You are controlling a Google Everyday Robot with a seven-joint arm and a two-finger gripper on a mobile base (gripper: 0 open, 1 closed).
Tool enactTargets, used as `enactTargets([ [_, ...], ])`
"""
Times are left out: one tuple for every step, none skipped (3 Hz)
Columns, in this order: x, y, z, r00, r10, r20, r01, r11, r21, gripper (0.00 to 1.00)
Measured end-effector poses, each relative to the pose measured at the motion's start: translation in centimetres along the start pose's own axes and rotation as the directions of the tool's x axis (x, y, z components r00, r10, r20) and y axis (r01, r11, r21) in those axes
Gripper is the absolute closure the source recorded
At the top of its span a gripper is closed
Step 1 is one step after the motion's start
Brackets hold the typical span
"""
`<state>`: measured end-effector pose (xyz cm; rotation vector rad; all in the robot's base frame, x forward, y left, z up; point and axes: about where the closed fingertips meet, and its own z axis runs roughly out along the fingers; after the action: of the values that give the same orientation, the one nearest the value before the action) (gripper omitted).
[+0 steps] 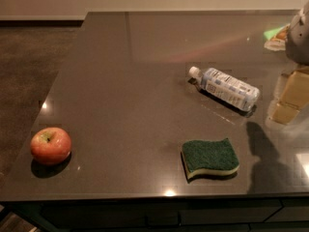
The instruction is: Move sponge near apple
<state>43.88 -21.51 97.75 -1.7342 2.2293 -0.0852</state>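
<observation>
My pincer (289,98) hangs at the right edge over the worktop (120,81); I cannot tell whether it is apart or together. The sponge (210,158) lies well apart from the apple (50,145).

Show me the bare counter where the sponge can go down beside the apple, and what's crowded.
Widest free patch: the countertop between the apple and the sponge, running back to the far edge left of the water bottle. Crowded: the right side, where the bottle, sponge and the pincer at the right edge cluster.
</observation>
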Motion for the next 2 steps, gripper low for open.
enactTargets([
  [0.0, 0.0, 0.0, 1.0, -0.001, 0.0, 0.001, 1.0, -0.001, 0.0],
  [-0.7, 1.9, 1.8, 0.998, -0.059, 0.003, 0.059, 0.998, -0.022, 0.0],
])
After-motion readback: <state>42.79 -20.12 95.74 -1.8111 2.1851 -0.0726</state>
